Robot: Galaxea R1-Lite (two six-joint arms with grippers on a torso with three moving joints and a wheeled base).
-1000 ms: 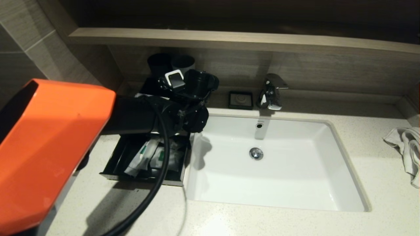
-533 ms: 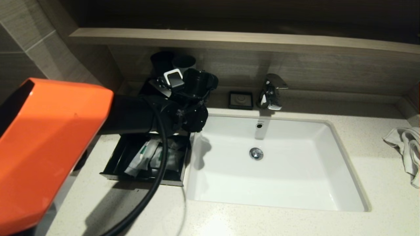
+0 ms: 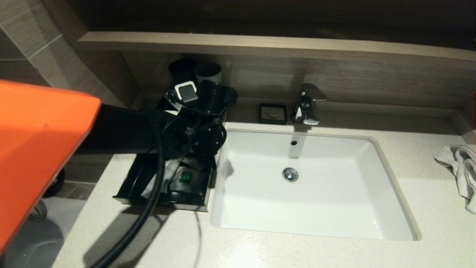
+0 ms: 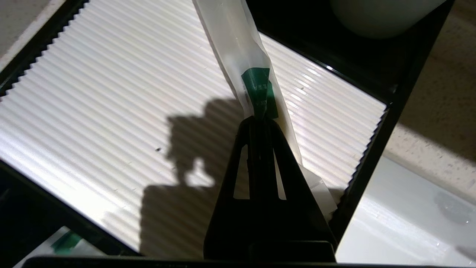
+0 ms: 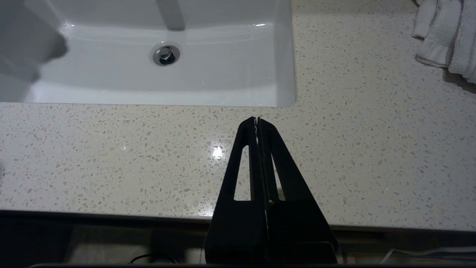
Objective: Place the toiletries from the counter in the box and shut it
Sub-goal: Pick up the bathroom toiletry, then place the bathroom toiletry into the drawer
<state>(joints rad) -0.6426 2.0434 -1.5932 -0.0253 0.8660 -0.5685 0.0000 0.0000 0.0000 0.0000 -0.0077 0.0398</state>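
Observation:
My left gripper (image 4: 259, 118) is shut on a long slim frosted packet (image 4: 238, 48), pinching it at its green label. The packet slants over the ribbed white top panel (image 4: 111, 93) of the black box (image 3: 126, 182). From the head camera, my left arm covers the top of the box, at the counter's (image 3: 260, 253) left end beside the sink (image 3: 334, 208). The front drawer (image 3: 160, 201) stands pulled out, with a pouch with a green label (image 3: 185, 177) inside. My right gripper (image 5: 257, 119) is shut and empty above the counter's front edge (image 5: 334, 167).
A dark tumbler and a light grey one stand against the wall behind the box. A small black square dish (image 3: 273, 113) and the faucet (image 3: 306, 108) sit behind the basin. A crumpled white towel (image 3: 459, 167) lies at the far right.
My left arm has swung to the left with its wrist still over the box. More of the green-labelled pouch in the drawer shows now.

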